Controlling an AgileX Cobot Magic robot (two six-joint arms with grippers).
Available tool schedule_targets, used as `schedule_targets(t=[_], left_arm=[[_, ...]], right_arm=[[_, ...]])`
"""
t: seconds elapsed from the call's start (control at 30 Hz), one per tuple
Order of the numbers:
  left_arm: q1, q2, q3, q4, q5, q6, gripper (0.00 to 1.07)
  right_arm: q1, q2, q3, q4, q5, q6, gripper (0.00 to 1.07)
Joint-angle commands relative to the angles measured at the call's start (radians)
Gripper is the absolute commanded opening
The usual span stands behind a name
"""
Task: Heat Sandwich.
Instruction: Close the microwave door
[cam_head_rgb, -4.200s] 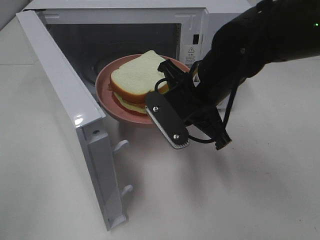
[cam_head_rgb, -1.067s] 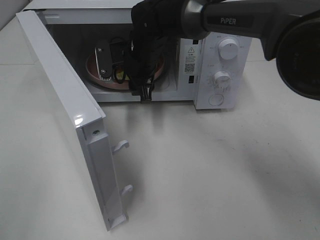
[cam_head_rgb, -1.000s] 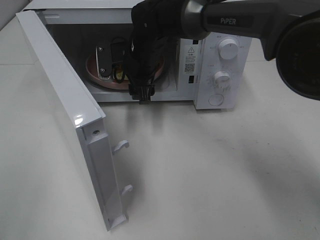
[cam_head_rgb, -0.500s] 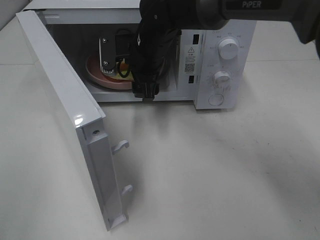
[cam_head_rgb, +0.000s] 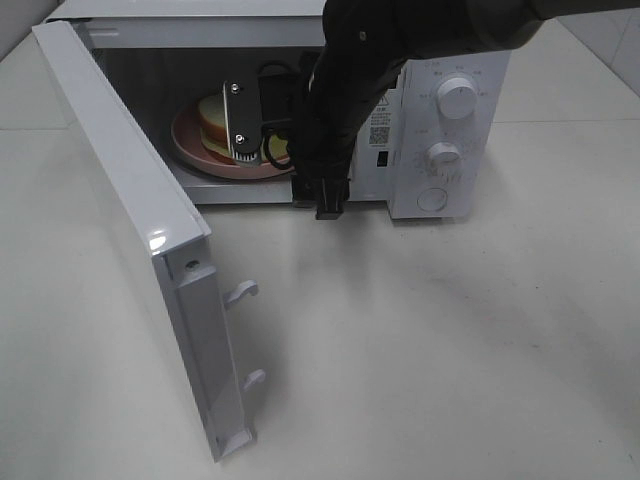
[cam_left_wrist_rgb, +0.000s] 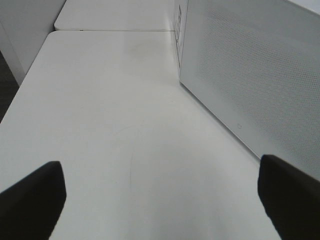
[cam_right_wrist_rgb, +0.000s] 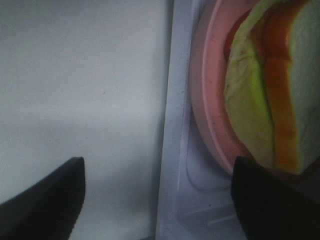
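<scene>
The sandwich (cam_head_rgb: 212, 115), cream bread with red and yellow-green layers, lies on a round pink plate (cam_head_rgb: 195, 152) inside the open microwave (cam_head_rgb: 440, 100). My right gripper (cam_head_rgb: 285, 183) hangs at the microwave's mouth, open and holding nothing. One finger stands in front of the plate's near rim, the other lower at the sill. The right wrist view shows the sandwich (cam_right_wrist_rgb: 265, 100) and plate (cam_right_wrist_rgb: 210, 100) close by, with the right gripper (cam_right_wrist_rgb: 157, 205) astride the oven's floor edge. My left gripper (cam_left_wrist_rgb: 160, 200) is open over bare table, outside the exterior high view.
The microwave door (cam_head_rgb: 130, 220) swings wide open to the left, its latch hooks pointing to the right. Control knobs (cam_head_rgb: 457, 100) sit on the microwave's right panel. A white perforated microwave panel (cam_left_wrist_rgb: 250, 75) stands beside the left gripper. White table (cam_head_rgb: 450, 350) surrounds everything.
My right arm has drawn back out of the oven cavity and shifted right. The sandwich, hidden behind the arm before, now shows on the plate. The left gripper stays as it was.
</scene>
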Motion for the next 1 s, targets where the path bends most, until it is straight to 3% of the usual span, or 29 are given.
schedule_targets(t=[0.03, 0.43, 1.0], left_arm=[[-0.001, -0.026, 0.001, -0.003, -0.002, -0.002, 0.98], [-0.001, -0.026, 0.001, -0.003, -0.002, -0.002, 0.98], [-0.001, -0.026, 0.001, -0.003, -0.002, -0.002, 0.98]], right_arm=[[-0.003, -0.052, 0.058, 0.002, -0.002, 0.004, 0.76], [-0.003, -0.189, 0.214, 0.005, -0.002, 0.033, 0.76], [0.006, -0.431, 0.453, 0.005, 0.052, 0.255, 0.76]])
